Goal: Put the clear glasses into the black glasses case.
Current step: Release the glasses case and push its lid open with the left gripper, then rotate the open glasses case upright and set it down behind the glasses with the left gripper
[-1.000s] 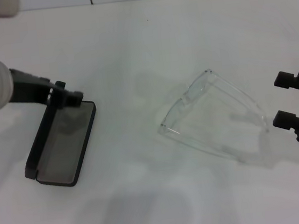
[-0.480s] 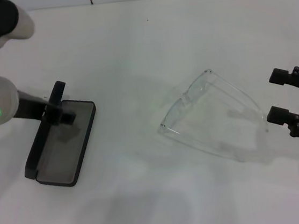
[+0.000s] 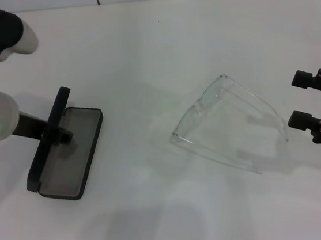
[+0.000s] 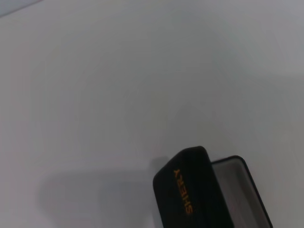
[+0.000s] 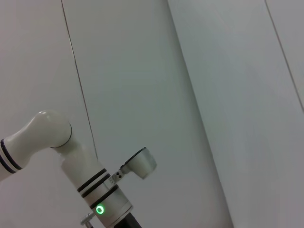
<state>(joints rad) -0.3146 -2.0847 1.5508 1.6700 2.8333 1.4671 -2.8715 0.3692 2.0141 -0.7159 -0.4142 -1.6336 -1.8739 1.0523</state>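
Note:
The black glasses case (image 3: 75,164) lies open at the table's left, grey lining up, with its lid (image 3: 54,129) standing on edge along its left side. My left gripper (image 3: 58,135) is right at the lid's middle, reaching in from the left. In the left wrist view the lid (image 4: 190,190) shows orange lettering, with the tray (image 4: 240,183) beside it. The clear glasses (image 3: 205,106) rest right of centre, lens toward the case and arms spread toward the right. My right gripper (image 3: 297,100) hovers open just right of the arm tips, holding nothing.
The white table (image 3: 141,52) runs back to a tiled wall. The right wrist view shows only my left arm (image 5: 92,187) against white surfaces. A soft shadow lies on the table near the front edge.
My left gripper has drawn back from the case's far end to the lid's middle, and the lid has not moved. My right gripper shifted only slightly beside the glasses.

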